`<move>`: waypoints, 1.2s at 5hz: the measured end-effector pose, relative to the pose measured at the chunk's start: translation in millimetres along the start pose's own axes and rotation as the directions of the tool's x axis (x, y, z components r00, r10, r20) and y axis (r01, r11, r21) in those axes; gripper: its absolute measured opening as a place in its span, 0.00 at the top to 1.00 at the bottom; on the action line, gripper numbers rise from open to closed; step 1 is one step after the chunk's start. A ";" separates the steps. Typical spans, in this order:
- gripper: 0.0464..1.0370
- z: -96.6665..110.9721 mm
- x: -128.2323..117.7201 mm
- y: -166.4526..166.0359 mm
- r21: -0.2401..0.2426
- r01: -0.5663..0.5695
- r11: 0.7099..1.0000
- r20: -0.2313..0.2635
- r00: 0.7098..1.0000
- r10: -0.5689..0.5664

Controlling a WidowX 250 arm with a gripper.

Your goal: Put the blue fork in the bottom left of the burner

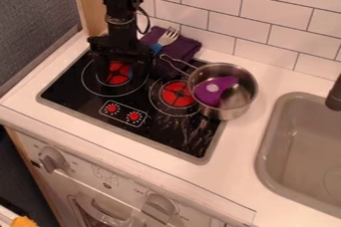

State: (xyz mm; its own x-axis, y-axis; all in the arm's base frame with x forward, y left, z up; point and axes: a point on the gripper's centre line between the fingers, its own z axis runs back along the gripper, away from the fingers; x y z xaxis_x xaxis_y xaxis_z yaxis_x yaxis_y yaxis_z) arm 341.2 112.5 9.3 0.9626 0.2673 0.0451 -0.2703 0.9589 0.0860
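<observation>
The black gripper hangs over the left burner of the black stove, its two fingers apart. Just right of it and behind lies the fork, its silver tines and the upper part of its blue handle showing over a dark purple cloth. The handle slants down to the left and passes behind the gripper, where the rest is mostly hidden. A small bit of blue shows near the right finger.
A steel pot holding a purple object stands at the stove's right edge, its handle toward the cloth. The right burner is beside it. Two red knobs sit at the front; a grey sink lies to the right. A tiled wall rises behind.
</observation>
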 end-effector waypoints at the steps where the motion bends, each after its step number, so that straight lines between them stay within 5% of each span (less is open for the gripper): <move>1: 0.04 -2.7 8.4 -6.4 -0.011 0.031 0.999 -0.004 1.000 -0.031; 2: 0.09 -4.1 18.6 -17.9 -0.037 0.081 0.996 -0.012 0.997 -0.082; 4: 0.51 -2.6 24.3 -32.7 -0.036 0.161 0.986 -0.011 0.987 -0.162; 6: 0.56 11.2 -3.2 -47.4 -0.020 0.232 0.972 -0.067 0.970 -0.233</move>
State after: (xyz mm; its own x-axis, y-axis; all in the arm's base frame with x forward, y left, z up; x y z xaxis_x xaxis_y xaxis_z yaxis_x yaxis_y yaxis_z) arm 350.7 65.1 16.3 0.9982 0.0422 -0.0430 -0.0389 0.9965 0.0740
